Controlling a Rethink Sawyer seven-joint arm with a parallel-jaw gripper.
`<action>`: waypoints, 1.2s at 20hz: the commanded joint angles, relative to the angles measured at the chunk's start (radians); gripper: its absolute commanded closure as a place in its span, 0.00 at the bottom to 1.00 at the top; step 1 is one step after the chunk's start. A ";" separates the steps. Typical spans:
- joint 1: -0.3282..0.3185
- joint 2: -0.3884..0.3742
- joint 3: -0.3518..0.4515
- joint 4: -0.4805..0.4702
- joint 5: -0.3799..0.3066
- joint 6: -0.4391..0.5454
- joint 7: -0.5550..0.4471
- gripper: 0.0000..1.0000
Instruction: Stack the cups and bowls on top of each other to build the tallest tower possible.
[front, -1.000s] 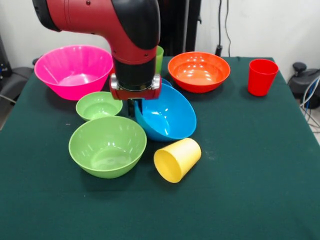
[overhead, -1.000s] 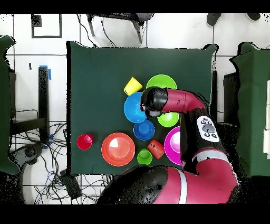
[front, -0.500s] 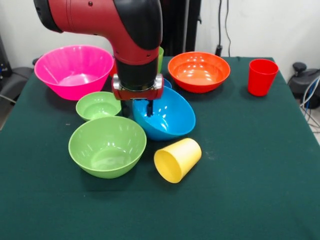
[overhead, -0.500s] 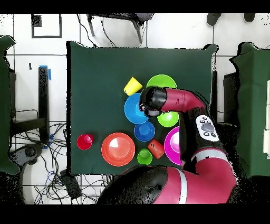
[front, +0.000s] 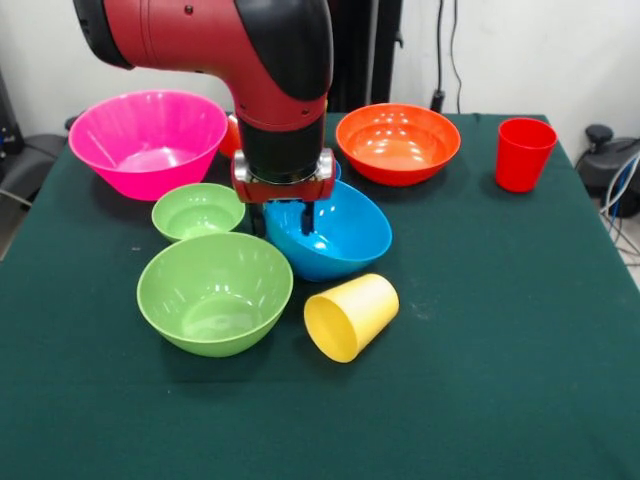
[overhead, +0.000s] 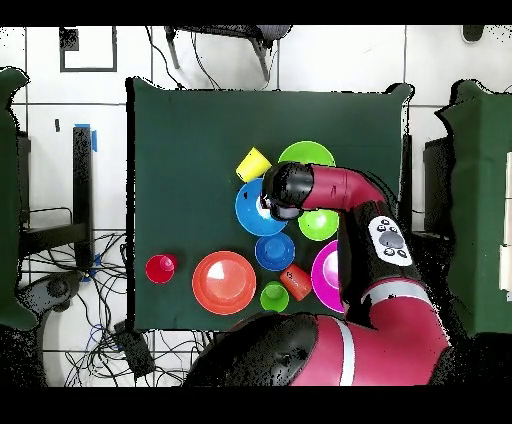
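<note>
Blue bowl (front: 335, 235) — less tilted; yellow cup (front: 350, 317) nudged

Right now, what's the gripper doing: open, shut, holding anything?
Gripper: at the rim of the tilted large blue bowl, one finger inside it. It is open, not clamped on the rim.

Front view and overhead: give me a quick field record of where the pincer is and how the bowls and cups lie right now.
pincer: over the rim of the large blue bowl; open
large blue bowl: tilted, resting beside the large green bowl
yellow cup: on its side, mouth toward the camera
red cup: upright, alone
orange bowl: upright, empty
pink bowl: upright, by the small green bowl
tower: none yet
</note>
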 joint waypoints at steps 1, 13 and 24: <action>-0.004 0.034 0.121 -0.042 -0.047 0.114 -0.176 0.00; 0.041 0.109 0.167 -0.228 -0.007 0.290 -0.140 0.00; 0.016 0.107 0.204 -0.243 0.023 0.314 -0.120 0.00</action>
